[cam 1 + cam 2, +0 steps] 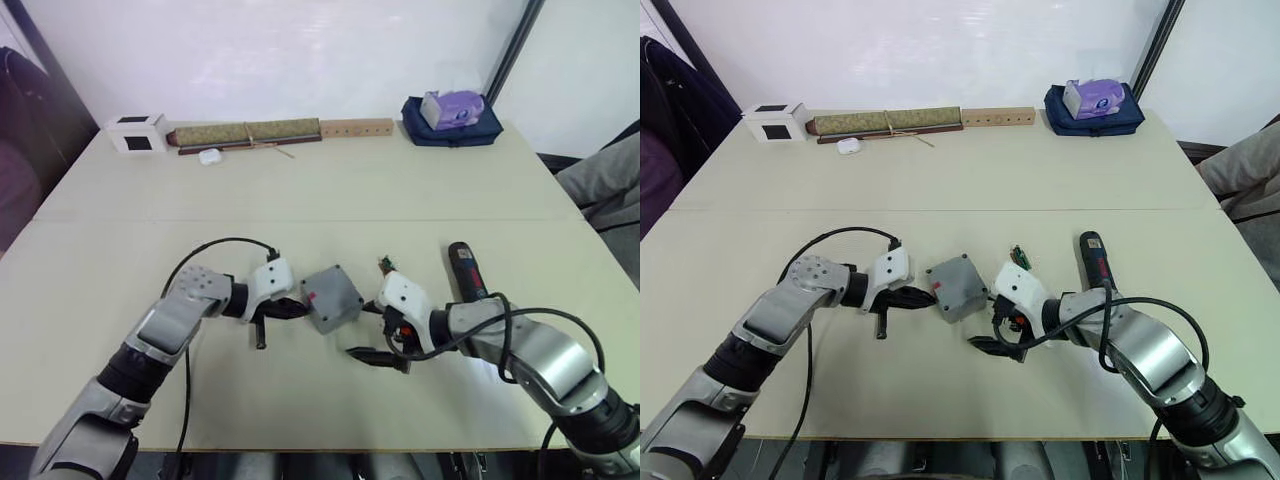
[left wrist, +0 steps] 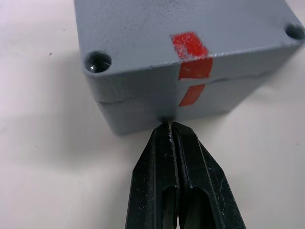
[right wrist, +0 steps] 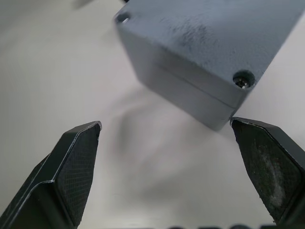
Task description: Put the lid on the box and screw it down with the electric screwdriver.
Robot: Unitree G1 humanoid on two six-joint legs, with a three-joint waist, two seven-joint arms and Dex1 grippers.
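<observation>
Lid (image 2: pixel 190 28) sits on the box (image 2: pixel 143 105), the two stacked near the middle of the table (image 1: pixel 300 190) (red marks lined up across the seam). Left gripper (image 2: pixel 172 128) has its fingers pressed together, tips touching the box's left side. Right gripper (image 3: pixel 166 129) is spread wide and empty just right of the box, one fingertip at a corner. Electric screwdriver (image 1: pixel 467 271) lies further right, beside the right arm.

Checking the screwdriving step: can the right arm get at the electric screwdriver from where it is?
Probably yes. The electric screwdriver lies bare on the table just beyond the right arm, and the right gripper is open and empty beside the box.
</observation>
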